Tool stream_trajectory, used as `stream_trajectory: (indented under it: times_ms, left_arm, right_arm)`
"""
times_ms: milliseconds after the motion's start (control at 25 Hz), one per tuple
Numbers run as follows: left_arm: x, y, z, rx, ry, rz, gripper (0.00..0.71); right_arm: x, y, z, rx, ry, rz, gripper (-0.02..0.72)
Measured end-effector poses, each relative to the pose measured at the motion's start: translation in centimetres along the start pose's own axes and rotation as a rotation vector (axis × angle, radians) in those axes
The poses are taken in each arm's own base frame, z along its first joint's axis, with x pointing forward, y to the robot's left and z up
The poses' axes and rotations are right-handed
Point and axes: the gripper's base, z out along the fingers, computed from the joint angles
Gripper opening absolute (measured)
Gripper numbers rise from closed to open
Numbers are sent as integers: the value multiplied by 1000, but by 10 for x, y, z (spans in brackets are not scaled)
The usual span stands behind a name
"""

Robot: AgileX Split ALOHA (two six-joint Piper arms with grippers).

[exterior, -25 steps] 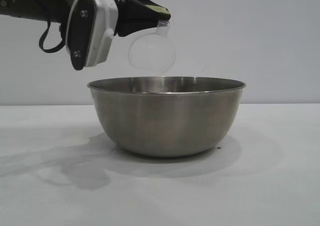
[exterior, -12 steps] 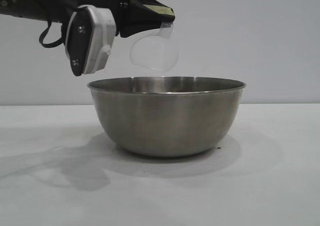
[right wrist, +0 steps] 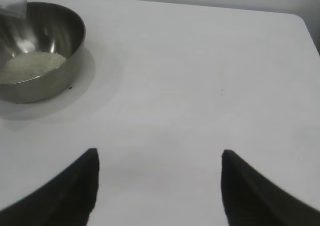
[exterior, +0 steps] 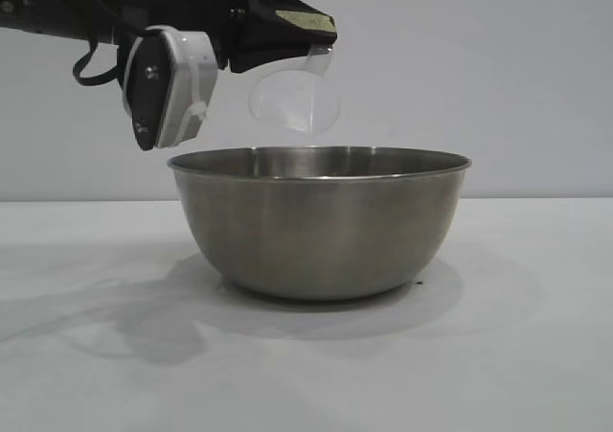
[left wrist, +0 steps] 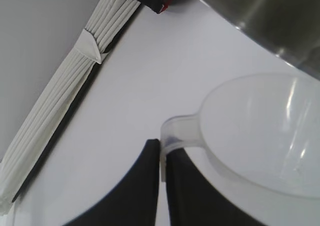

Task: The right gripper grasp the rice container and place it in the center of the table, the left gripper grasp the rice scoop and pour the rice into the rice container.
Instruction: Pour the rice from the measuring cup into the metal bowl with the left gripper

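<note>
I see my left arm reaching in level from the left, high above the table [exterior: 536, 355]. My left gripper [exterior: 321, 41] is pinched tight on the handle of the rice scoop [exterior: 295, 102]. In the left wrist view the two black fingers [left wrist: 145, 186] squeeze the thin handle between them. The scoop hangs tipped on its side, just over the near-left rim of the rice container [exterior: 319, 221], not touching it. The scoop looks clear and empty.

The steel container sits upright on the white table. In the right wrist view I see the rice [right wrist: 30, 65] lying as a pale heap in its bottom.

My right gripper [right wrist: 160, 186] waits well away from the container, pointing down at bare table. Its fingers are spread wide and hold nothing.
</note>
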Motion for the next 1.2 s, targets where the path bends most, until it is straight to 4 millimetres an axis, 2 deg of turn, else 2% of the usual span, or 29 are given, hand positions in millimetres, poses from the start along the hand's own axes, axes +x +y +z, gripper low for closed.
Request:
stream_trajectory:
  times_ms: [160,280,600,880,1200]
  left_arm:
    - [1,0,0,4,9,-139,0]
    - [4,-2,0,16,44,-323,0]
    - [18,-11,-2,44,228,-734,0]
    - [38,-23,-12,13,535,-1147,0]
    - [56,-35,-28,-202,878,-1683,0]
  right_arm:
    - [0,0,0,0,0,0,442]
    - [0,0,0,0,0,0,442]
    - [0,0,0,0,0,0,442]
    - [0,0,0,0,0,0,442]
    - [0,0,0,0,0,0,442]
